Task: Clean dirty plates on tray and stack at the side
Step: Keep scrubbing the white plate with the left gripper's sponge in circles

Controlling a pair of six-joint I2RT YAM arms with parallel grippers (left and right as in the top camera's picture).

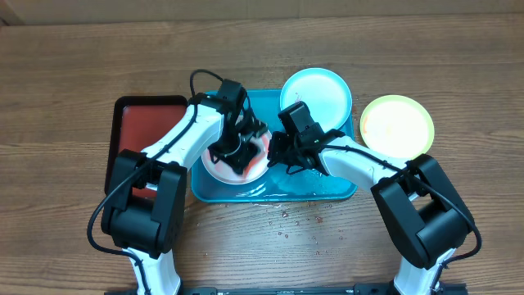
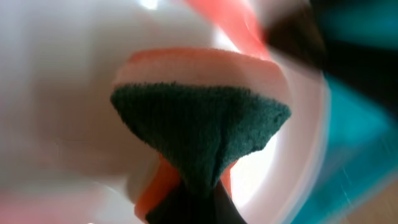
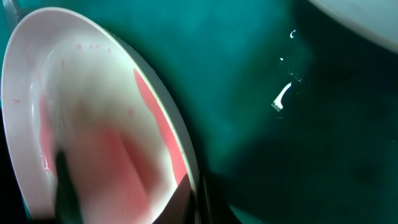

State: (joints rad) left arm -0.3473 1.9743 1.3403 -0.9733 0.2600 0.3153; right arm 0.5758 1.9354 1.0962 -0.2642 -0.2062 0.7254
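Observation:
The white plate (image 1: pixel 219 168) with red smears lies on the left part of the turquoise tray (image 1: pixel 336 187). My left gripper (image 1: pixel 237 147) is shut on a sponge (image 2: pixel 205 118) with a green scouring face and orange body, pressed onto the white plate (image 2: pixel 56 93). My right gripper (image 1: pixel 274 152) is shut on the plate's right rim (image 3: pixel 180 140), one finger inside and one outside. The pale blue plate (image 1: pixel 319 94) rests on the tray's back right corner. The yellow-green plate (image 1: pixel 397 124) lies on the table to the right of the tray.
A red black-rimmed tray (image 1: pixel 143 131) lies left of the turquoise tray. Water drops (image 1: pixel 295 223) dot the wooden table in front of the tray. The tray floor is wet (image 3: pixel 283 96).

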